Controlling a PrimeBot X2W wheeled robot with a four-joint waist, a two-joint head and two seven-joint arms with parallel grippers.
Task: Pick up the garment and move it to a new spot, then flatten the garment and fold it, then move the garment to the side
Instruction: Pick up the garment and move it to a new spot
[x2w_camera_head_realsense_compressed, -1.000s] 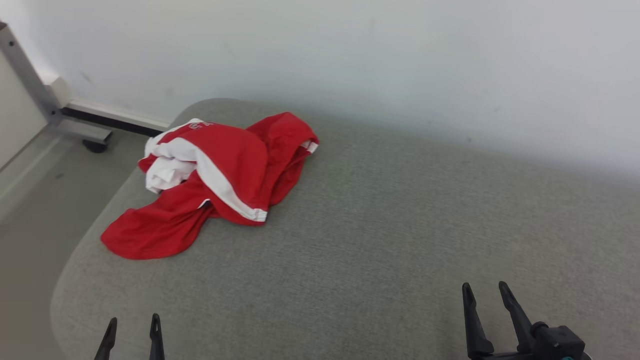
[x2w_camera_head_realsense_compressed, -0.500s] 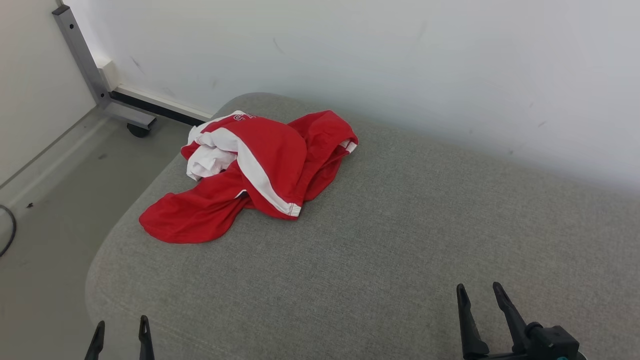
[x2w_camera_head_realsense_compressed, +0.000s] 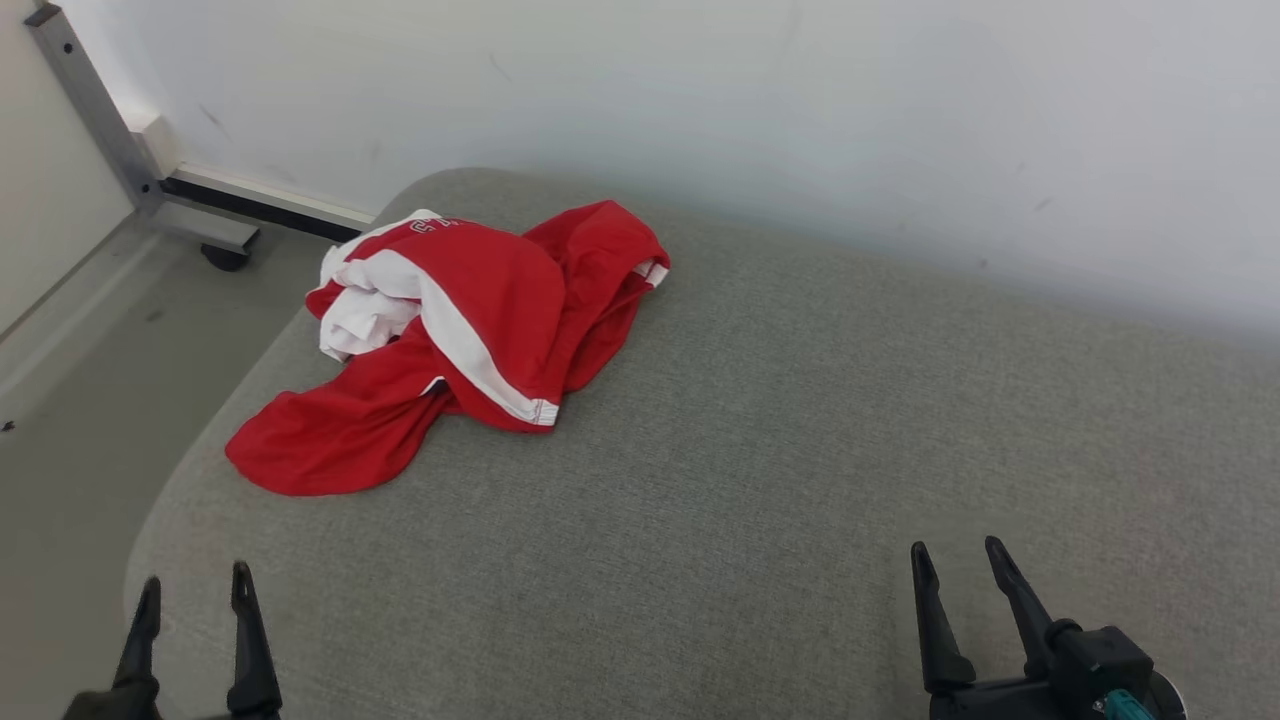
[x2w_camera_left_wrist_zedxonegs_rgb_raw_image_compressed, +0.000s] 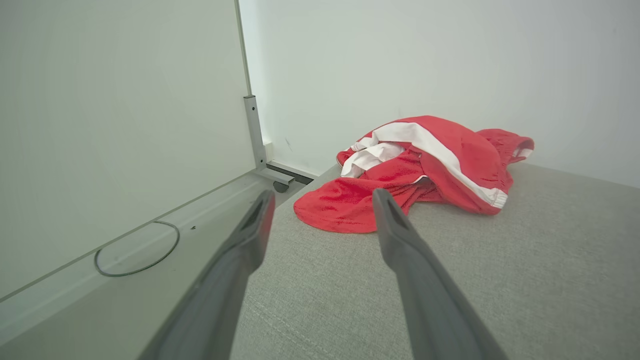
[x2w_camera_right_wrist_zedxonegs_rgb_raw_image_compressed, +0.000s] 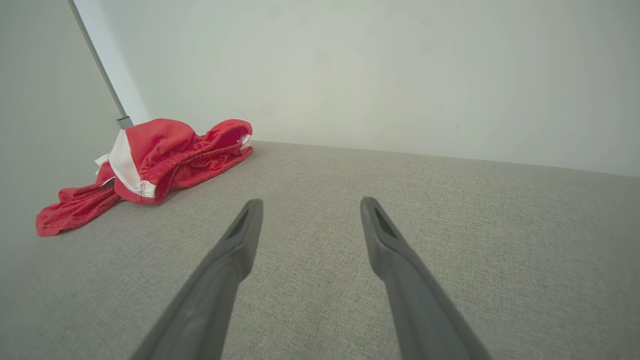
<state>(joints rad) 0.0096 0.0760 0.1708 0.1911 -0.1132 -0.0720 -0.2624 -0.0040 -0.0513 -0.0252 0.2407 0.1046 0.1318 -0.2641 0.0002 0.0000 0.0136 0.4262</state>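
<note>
Left tool (x2w_camera_left_wrist_zedxonegs_rgb_raw_image_compressed: 324, 194) apart from garment (x2w_camera_left_wrist_zedxonegs_rgb_raw_image_compressed: 450, 155), cable (x2w_camera_left_wrist_zedxonegs_rgb_raw_image_compressed: 177, 240)

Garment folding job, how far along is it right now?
Nothing looks done: the garment lies crumpled near the far left corner of the grey cushion. In hand, nothing: the left gripper and right gripper hover open, apart from it. Left: picking up, moving, flattening, folding, setting aside.

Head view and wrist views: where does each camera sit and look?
Head view: on the head, looking down at the red garment on the grey cushion; left gripper and right gripper show low.
Left wrist view: on the left wrist, along its two fingers toward the garment.
Right wrist view: on the right wrist, along its fingers across the cushion.
Both wrist views share the garment.
</note>
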